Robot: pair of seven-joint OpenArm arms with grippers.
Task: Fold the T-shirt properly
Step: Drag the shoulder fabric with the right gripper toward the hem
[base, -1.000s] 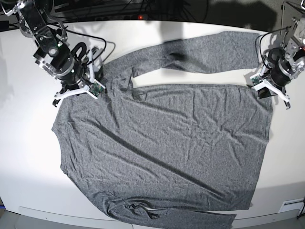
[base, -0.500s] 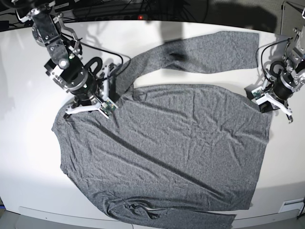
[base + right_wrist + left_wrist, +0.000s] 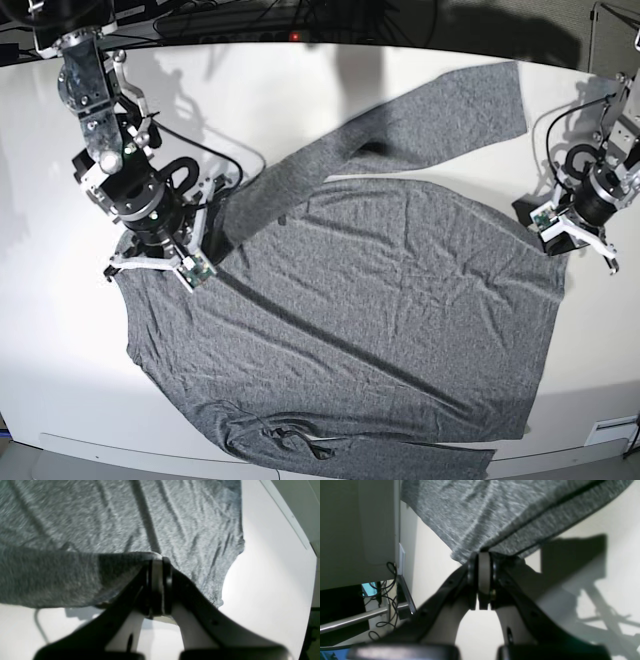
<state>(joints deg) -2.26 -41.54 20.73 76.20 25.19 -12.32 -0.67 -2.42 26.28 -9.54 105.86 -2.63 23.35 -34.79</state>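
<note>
The heather-grey T-shirt (image 3: 370,300) lies spread over the white table (image 3: 300,100). One long sleeve (image 3: 420,115) runs diagonally to the back, toward my left arm. My right gripper (image 3: 215,240) stands at the shirt's left shoulder, where that sleeve starts, and is shut on a fold of the T-shirt (image 3: 75,575); its jaws (image 3: 156,560) are pressed together on the cloth. At the shirt's right edge, my left gripper (image 3: 530,213) is shut on a corner of the T-shirt (image 3: 495,517), and its tips (image 3: 483,555) meet on the hem.
The second sleeve (image 3: 290,440) is bunched at the table's front edge. Black cables (image 3: 210,140) trail behind the right arm. Off the table beside the left arm stand a grey panel (image 3: 357,530), cables (image 3: 382,595) and a metal bar.
My right gripper has moved toward the front of the table, dragging the shoulder with it, so the sleeve now lies more diagonally. The left gripper shifted slightly forward with its corner.
</note>
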